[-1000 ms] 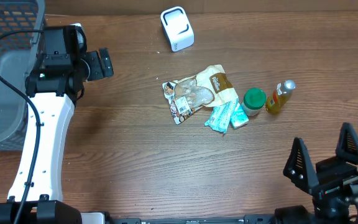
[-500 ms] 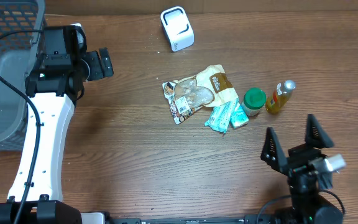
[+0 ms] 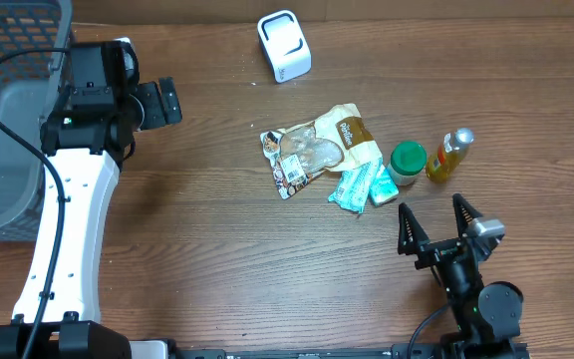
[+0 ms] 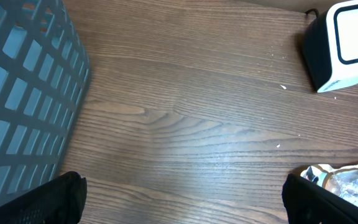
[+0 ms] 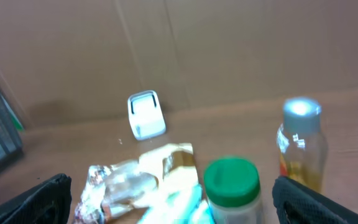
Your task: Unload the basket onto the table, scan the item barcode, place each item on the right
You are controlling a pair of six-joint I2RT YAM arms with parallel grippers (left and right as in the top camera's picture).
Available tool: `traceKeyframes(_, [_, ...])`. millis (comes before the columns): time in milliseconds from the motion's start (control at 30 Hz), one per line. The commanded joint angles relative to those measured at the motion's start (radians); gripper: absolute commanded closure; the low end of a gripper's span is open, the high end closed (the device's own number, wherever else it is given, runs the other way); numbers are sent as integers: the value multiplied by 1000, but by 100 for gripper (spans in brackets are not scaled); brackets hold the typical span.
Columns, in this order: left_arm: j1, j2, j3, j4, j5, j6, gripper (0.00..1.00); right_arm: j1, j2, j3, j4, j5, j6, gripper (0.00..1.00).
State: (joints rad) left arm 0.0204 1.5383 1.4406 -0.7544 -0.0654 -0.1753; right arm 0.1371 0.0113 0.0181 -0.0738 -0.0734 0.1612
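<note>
Both grippers are spread wide open with nothing in them. Our right gripper [image 3: 431, 212] has the pile straight ahead of its fingers. The green-lidded jar [image 5: 230, 184] is right of center and near, with the yellow bottle [image 5: 301, 146] off to its right and the snack bag [image 5: 135, 180] and teal packets [image 3: 362, 186] to its left. The white scanner [image 5: 146, 115] sits farther out past the bag. Our left gripper [image 3: 170, 101] is well apart from the pile, with the grey basket [image 4: 23, 93] on its left.

The table [image 3: 217, 259] is matt grained wood, the basket [image 3: 18, 30] grey plastic, the snack pouch [image 3: 322, 145] crinkled glossy film, the scanner [image 3: 284, 46] smooth white plastic.
</note>
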Motion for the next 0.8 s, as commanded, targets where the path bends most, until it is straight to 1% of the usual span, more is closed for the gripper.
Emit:
traceKeyframes(0, [5,5,14,2,-13,22,0,-4,-8,-10,-5,0,-95,0])
traceKeyframes(133, [5,5,14,2,-13,22,0,-4,-8,-10,-5,1,-171,0])
traceKeyframes(767, [5,5,14,2,-13,22,0,-4,-8,-10,-4,1,-163,0])
